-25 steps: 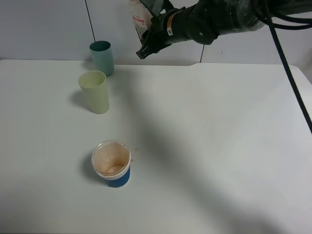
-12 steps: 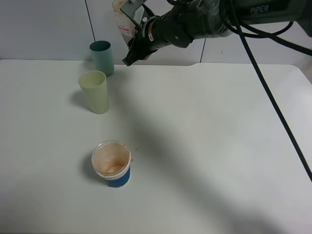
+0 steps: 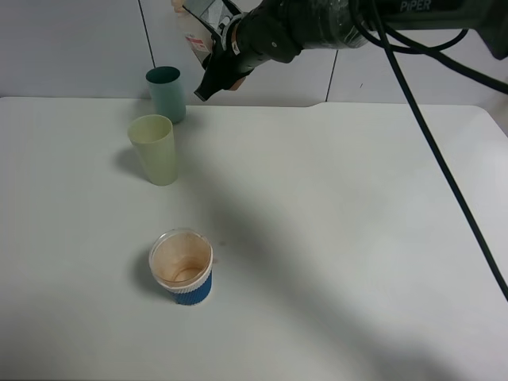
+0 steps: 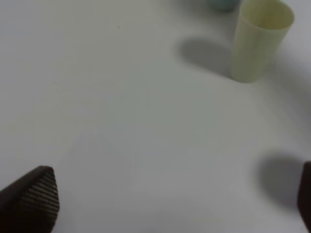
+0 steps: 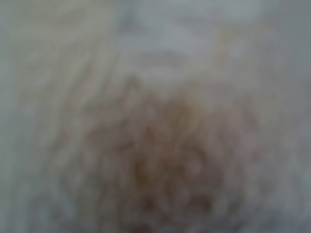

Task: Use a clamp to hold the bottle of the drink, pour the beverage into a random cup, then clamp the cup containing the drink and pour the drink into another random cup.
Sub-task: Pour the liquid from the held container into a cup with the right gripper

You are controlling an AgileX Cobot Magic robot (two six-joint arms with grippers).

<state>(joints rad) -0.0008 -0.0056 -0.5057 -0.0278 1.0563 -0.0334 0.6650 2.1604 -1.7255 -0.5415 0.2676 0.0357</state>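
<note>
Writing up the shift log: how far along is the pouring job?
Done: the right gripper holds the bottle clamped, raised off the table. In hand: it hangs high near the teal cup and the pale yellow-green cup. Left: both pours; no brown drink shows in either tumbler.

1. A white matte table (image 3: 357, 238) is seen, notched along its far edge.
2. A pale panelled wall (image 3: 71, 48) is noted behind, split by a dark vertical seam (image 3: 148, 40).
3. Soft shadows (image 3: 262, 238) are cast on it.
</note>
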